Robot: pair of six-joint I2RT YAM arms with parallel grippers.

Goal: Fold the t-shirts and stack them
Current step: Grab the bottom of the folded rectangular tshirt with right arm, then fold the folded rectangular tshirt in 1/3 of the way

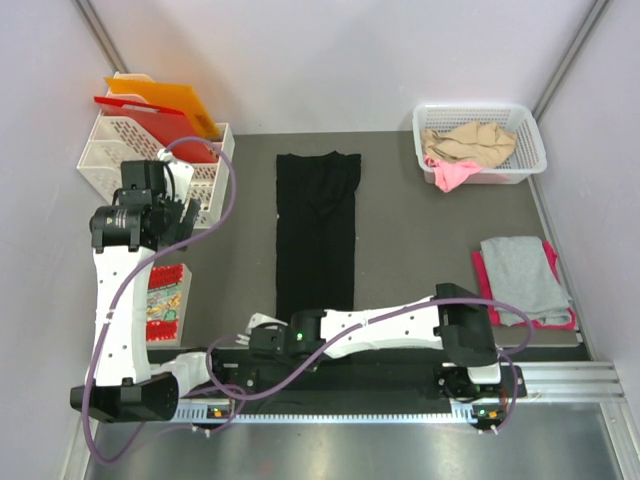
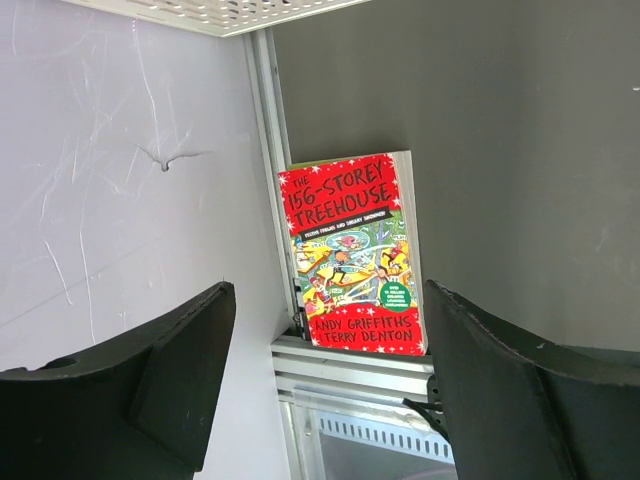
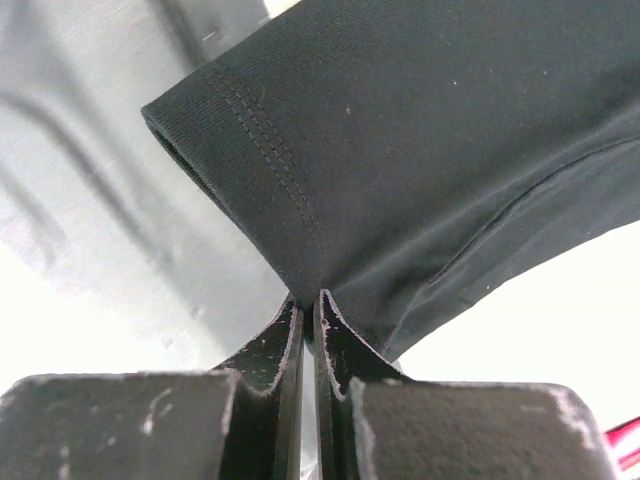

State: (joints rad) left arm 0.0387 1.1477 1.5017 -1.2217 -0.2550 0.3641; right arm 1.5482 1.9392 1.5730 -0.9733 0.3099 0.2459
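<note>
Right gripper, top view: at near-left corner of black t-shirt.
Shirt axis: narrow strip, running near to far.
Room: bare table either side.
Left gripper, left wrist: spread wide, empty, above book.
Right wrist: jaws pinched tight on hem corner.

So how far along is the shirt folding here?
Done: the grey shirt lies folded on the magenta-pink shirt at the right. In hand: the black shirt is folded into a long strip, and the right claw is shut on a hemmed corner of it. Left: the beige shirt and pink shirt sit crumpled in the basket. The left claw is open, holding nothing.
</note>
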